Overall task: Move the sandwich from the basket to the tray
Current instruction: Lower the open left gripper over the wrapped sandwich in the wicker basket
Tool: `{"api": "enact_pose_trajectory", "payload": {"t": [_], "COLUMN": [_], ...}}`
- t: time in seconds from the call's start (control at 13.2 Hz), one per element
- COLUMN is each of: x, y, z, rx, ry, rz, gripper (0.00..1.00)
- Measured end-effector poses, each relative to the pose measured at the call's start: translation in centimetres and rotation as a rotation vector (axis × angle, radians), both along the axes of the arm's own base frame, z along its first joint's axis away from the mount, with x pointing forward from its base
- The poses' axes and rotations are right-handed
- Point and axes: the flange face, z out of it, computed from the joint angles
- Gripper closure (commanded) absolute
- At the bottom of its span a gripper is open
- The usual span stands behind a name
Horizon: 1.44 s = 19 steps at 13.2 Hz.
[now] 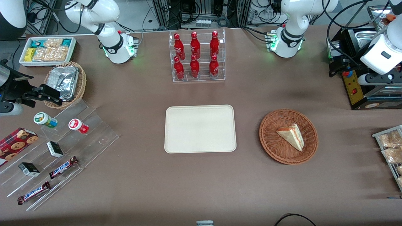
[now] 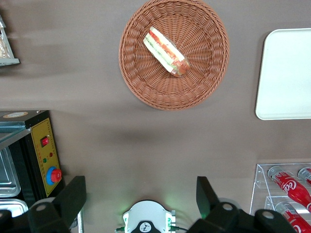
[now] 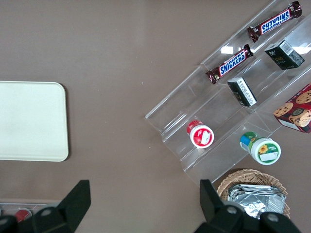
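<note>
The sandwich (image 1: pixel 292 135) (image 2: pixel 166 51), a white-bread wedge with red and green filling, lies in the round reddish-brown basket (image 1: pixel 270 125) (image 2: pixel 146 82). The cream tray (image 1: pixel 200 128) (image 2: pixel 286 73) (image 3: pixel 29 121) sits bare beside the basket, toward the parked arm's end. My left gripper (image 1: pixel 337 67) (image 2: pixel 141 187) hangs high over the table next to a black device, farther from the front camera than the basket and well apart from it. Its fingers (image 2: pixel 73 194) stand wide open with nothing between them.
A clear rack of red bottles (image 1: pixel 197 56) stands farther from the front camera than the tray. A black device with a yellow panel (image 1: pixel 353 88) (image 2: pixel 46 158) sits beside my gripper. A wire rack of snack packets (image 1: pixel 389 147) is at the working arm's end. The arm's white base (image 1: pixel 287 44) (image 2: pixel 148 221) is nearby.
</note>
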Motion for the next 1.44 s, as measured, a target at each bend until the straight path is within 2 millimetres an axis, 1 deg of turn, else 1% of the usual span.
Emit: {"api": "enact_pose_trajectory", "payload": {"t": [0.23, 0.3, 0.45, 0.68, 0.91, 1.21, 1.44], "x": [0.2, 0.5, 1.8, 4.5, 6.1, 6.1, 6.1], "y": [0.0, 0.1, 0.4, 1.0, 1.4, 1.3, 0.9], "z": [-0.3, -0.8, -2.8, -6.9, -11.7, -18.8, -23.6], "rx": [0.001, 0.004, 0.027, 0.050, 0.079, 0.095, 0.087], "ry": [0.006, 0.015, 0.036, 0.032, 0.002, -0.038, -0.050], "rz": [-0.001, 0.001, 0.042, 0.167, 0.394, 0.624, 0.730], "gripper": [0.00, 0.00, 0.00, 0.00, 0.00, 0.00, 0.00]}}
